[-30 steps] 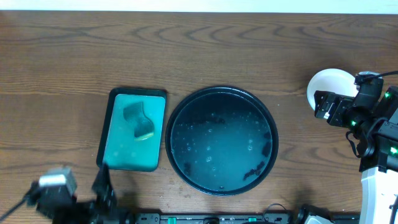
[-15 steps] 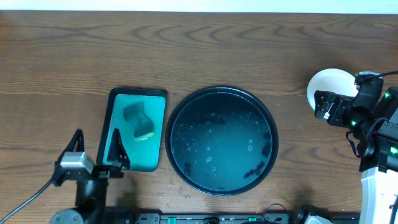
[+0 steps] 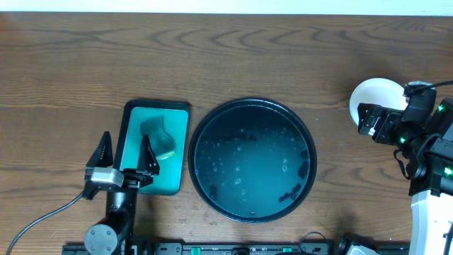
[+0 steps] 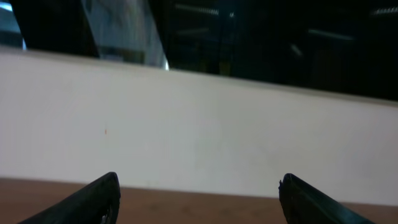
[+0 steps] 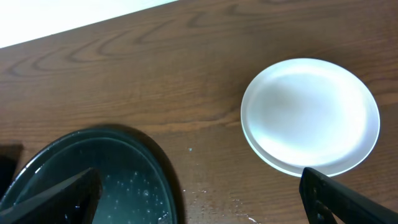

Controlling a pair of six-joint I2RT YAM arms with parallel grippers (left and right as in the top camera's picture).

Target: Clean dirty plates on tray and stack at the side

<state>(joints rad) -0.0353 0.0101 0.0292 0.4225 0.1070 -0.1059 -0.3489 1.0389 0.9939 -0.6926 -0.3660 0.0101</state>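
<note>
Right of the large round black tray (image 3: 252, 100), the stack of small round white plates (image 5: 311, 115) is sitting on the brown wooden table (image 3: 212, 57). From overhead the right arm (image 3: 425, 149) is covering the stack's near side, leaving more than half of the white round showing. The right wrist view is giving the whole stack. It shows a white top plate with a second rim peeking out beneath; how many plates are lying under it I cannot tell.

That same view is cutting the black tray off at its lower left corner. The right gripper (image 5: 199, 183) is standing wide apart there, with nothing between its two dark fingers. Overhead, those fingers are getting lost in the dark arm body.

Only the overhead view is showing the black tray complete, with water drops, bubbles and a few dark specks glistening inside.

Just left of the black tray, a smaller teal rectangular tray (image 3: 173, 173) is carrying a crumpled teal and yellowish sponge (image 3: 152, 129). The left gripper (image 3: 125, 136) is spread wide and holding nothing. It is straddling the teal tray's outer edge, though its height above it is unclear.

The left wrist view is showing only two fingertips, a pale wall, darkness above and a thin strip of table.
</note>
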